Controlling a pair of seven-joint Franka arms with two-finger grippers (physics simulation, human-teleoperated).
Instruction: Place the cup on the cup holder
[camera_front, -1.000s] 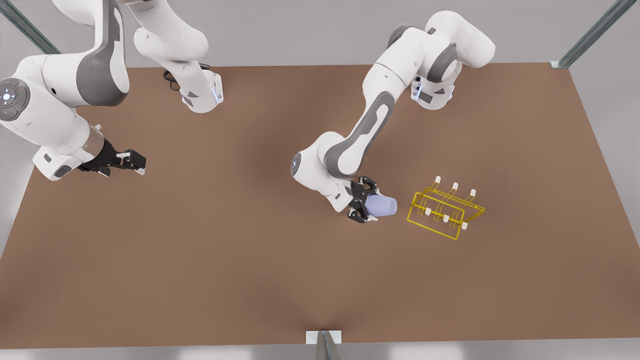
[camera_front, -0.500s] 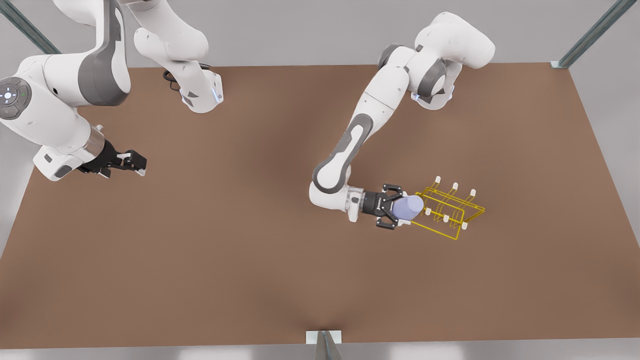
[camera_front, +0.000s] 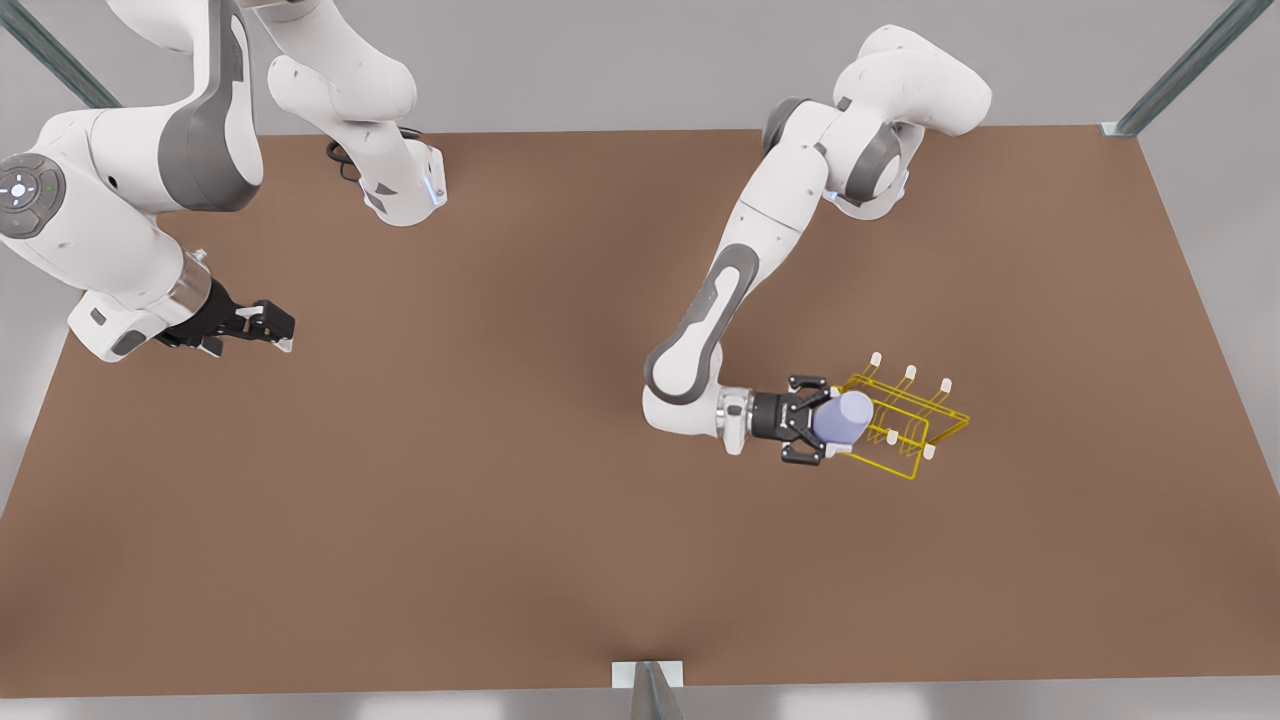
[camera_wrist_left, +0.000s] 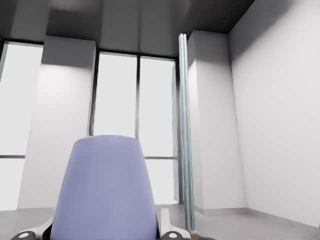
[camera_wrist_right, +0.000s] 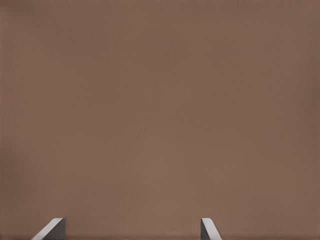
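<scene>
The left gripper (camera_front: 822, 427) grasps the cup (camera_front: 843, 418) between its two fingers, and the cup points away from the wrist, toward the cup holder (camera_front: 905, 420). In the front view the cup lies over the near end of the cup holder, on the side closest to this gripper, and its far end covers one of the front prongs there; I cannot tell if the cup touches the wire. The other white-capped prongs stand beyond the cup, farther from the gripper. In the left wrist view the cup (camera_wrist_left: 104, 190) stands just in front of the camera, narrower at its far end, with the fingers (camera_wrist_left: 169, 226) on both sides of its wide part. The right gripper (camera_front: 262, 328) waits well apart, at the front view's left, high over the brown table (camera_front: 500, 450). Its fingers (camera_wrist_right: 209, 229) are spread, with nothing between them, and bare table (camera_wrist_right: 160, 110) lies ahead of them.
</scene>
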